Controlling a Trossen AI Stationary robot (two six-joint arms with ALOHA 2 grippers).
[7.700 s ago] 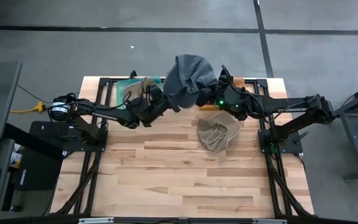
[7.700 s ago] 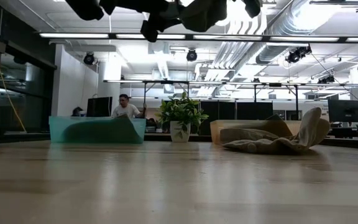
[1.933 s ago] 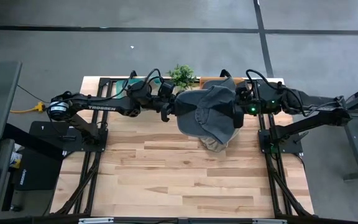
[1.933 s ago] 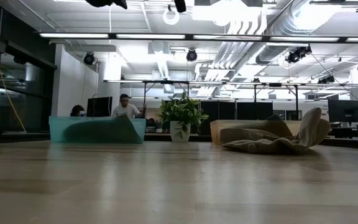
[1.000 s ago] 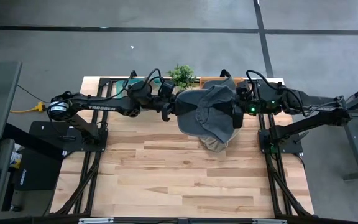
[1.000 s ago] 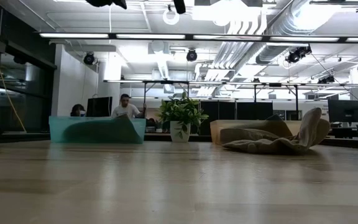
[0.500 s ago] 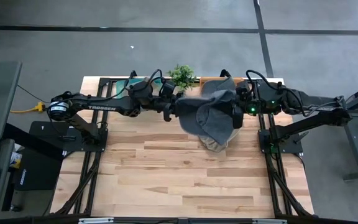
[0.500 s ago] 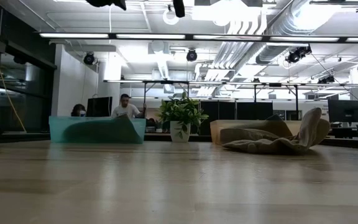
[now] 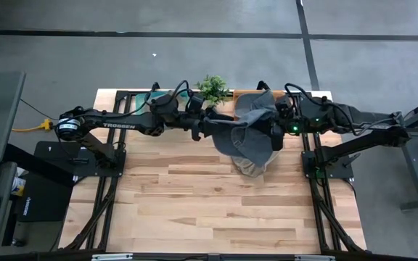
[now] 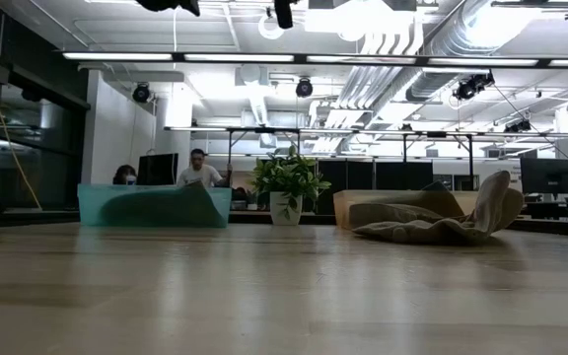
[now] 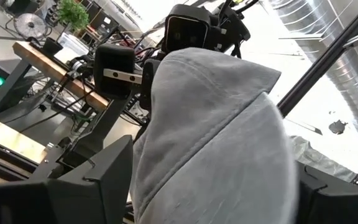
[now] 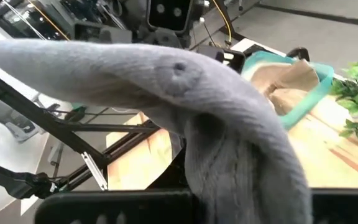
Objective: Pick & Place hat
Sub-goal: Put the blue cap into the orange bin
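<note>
A grey cloth hat [image 9: 245, 136] hangs in the air between my two grippers, above the far middle of the table. My left gripper [image 9: 207, 125] is open at its left side and my right gripper [image 9: 273, 133] is shut on its right side. In the left wrist view the grey hat [image 11: 216, 137] fills the space between my fingers. A tan hat [image 9: 251, 168] lies crumpled on the table right below it, and it shows in the low view as the tan hat [image 10: 432, 229]. The low view shows only parts of the arms [image 10: 171, 5] at its top. My left gripper is open at the grey hat's left edge [image 9: 216, 125], coming level from the table's left. Bunched cloth [image 11: 166, 174] sits between the two fingers [image 11: 98, 180]. The hat is lifted clear of the table. My right gripper holds the hat's right side [image 9: 267, 129], coming level from the table's right. The cloth [image 12: 241, 168] drapes over the fingers and hides the place of contact. The hat is stretched out toward the left gripper.
A teal bin [image 9: 153, 96] with another tan hat [image 12: 291, 84] in it stands at the far left edge. A potted plant [image 9: 212, 87] and a tan box [image 10: 383, 205] stand along the far edge. Bare wood [image 9: 209, 210] covers the near half.
Both arms have moved toward the near side and turned. The grey hat has changed shape: its left part, broad a second ago, is now a narrow band drawn toward the left gripper, while the right part still hangs full by the right gripper.
</note>
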